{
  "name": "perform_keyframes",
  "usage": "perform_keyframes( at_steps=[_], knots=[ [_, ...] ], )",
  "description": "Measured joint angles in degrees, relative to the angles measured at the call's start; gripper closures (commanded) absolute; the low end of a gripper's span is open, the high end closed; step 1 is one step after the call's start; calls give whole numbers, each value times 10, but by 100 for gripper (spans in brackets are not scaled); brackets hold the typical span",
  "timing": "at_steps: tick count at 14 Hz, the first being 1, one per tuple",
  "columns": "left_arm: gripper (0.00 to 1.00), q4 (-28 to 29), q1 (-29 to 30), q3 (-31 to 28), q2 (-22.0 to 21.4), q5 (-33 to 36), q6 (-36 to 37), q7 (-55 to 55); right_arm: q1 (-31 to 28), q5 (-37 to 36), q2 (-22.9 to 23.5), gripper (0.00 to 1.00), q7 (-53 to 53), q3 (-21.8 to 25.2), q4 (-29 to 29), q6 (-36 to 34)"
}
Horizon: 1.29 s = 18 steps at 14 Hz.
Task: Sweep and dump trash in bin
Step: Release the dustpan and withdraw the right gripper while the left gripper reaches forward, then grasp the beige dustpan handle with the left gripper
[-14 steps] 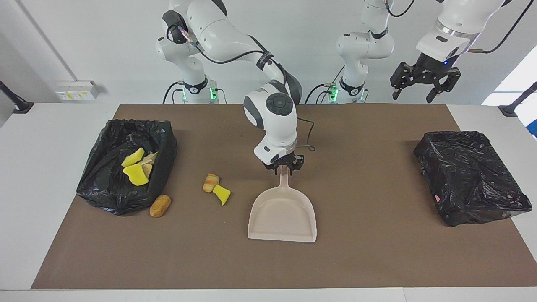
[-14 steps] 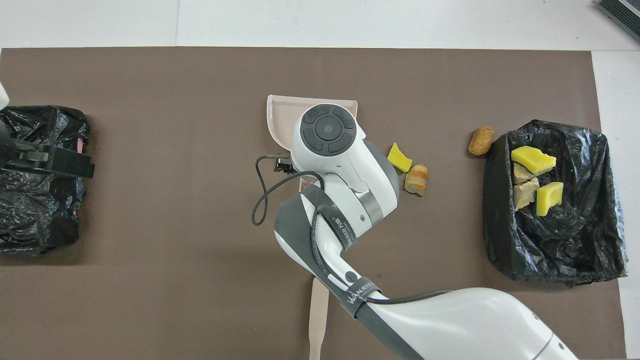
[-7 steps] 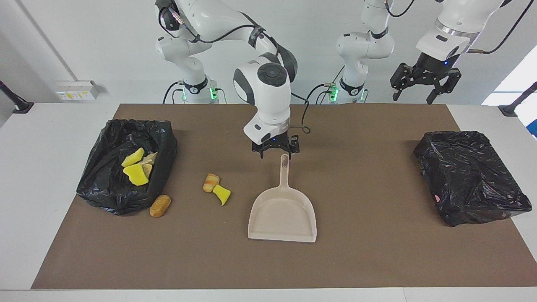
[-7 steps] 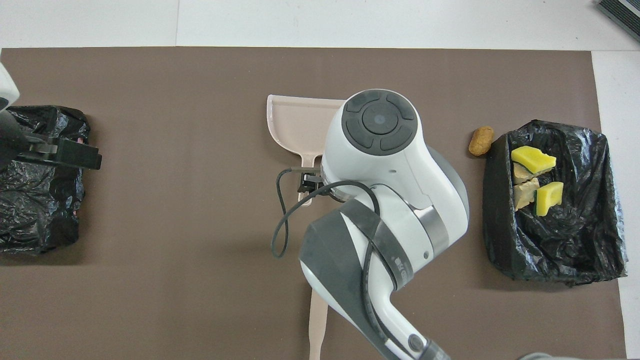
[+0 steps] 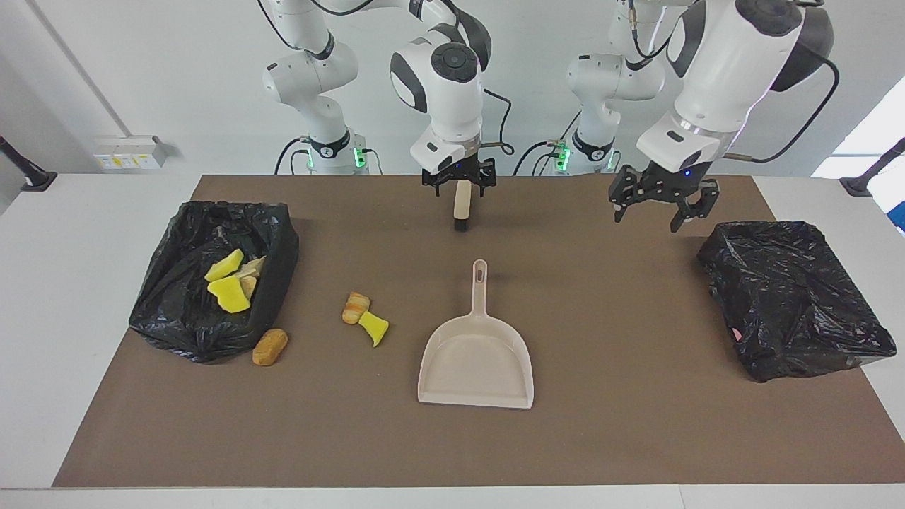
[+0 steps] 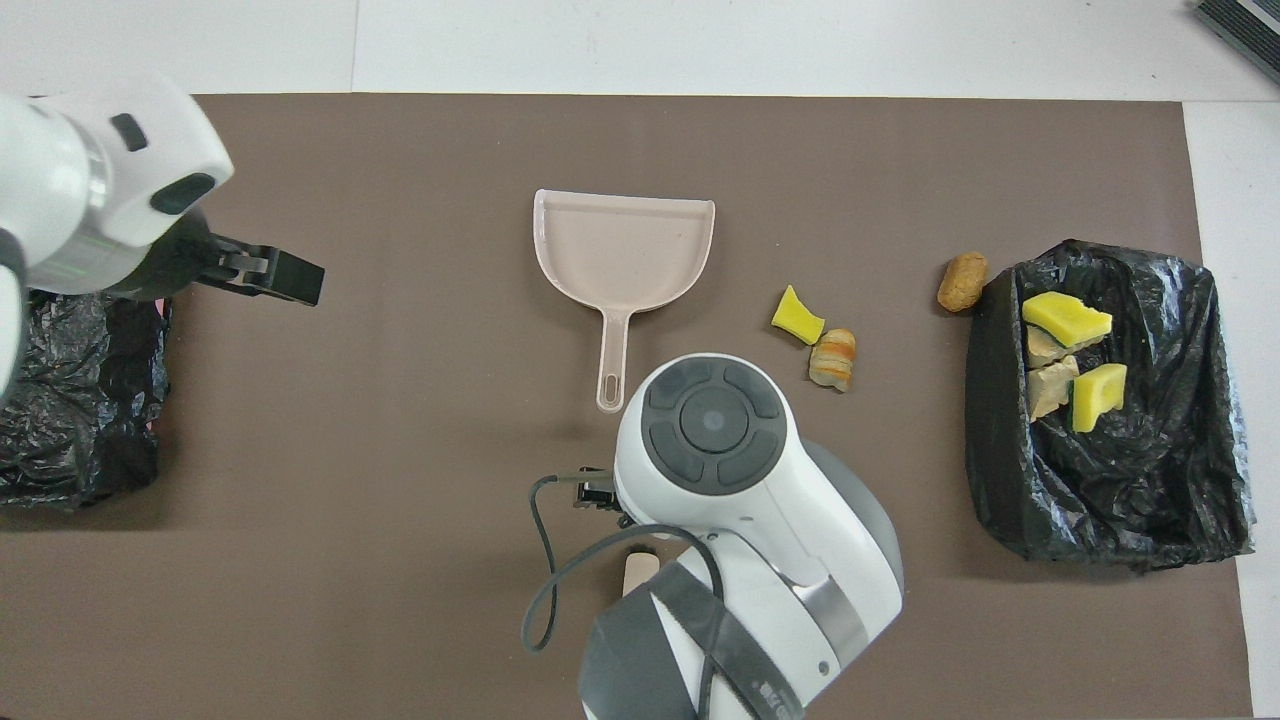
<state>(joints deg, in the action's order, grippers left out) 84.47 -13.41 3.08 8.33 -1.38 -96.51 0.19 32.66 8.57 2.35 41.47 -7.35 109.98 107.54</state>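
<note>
Some trash sits in the black bin at the worktop's right-arm end. A tan lump leans lengthwise against that bin, near a touching striped lump and yellow chunk. The dustpan's handle points at my bases. My right end effector, spread, has left that handle and is now over the brush. My left end effector, spread, has dropped beside the second bin.

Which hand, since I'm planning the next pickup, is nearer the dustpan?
Right. The right hand is over the brush, which lies nearer the robots than the dustpan; the left hand is over the mat by a black bag.
</note>
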Motion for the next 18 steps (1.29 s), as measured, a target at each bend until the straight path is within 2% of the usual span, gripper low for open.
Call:
perform_keyframes(
  at_steps=[3,7,11,14,18],
  knots=[
    [0,10,-22,0,23,0,-41,-13,34,6,-64,0,45,-1,98,48],
    [0,25,-48,1,42,0,-75,-32,91,8,-119,0,138,-2,166,66],
    [0,51,-91,1,59,0,-114,-82,137,9,-123,0,187,-2,221,119],
    [0,60,-127,2,89,9,-153,-126,171,9,-122,0,217,-2,260,172],
    [0,61,-144,1,126,27,-188,-150,201,9,-98,0,230,-3,296,220]
  ],
)
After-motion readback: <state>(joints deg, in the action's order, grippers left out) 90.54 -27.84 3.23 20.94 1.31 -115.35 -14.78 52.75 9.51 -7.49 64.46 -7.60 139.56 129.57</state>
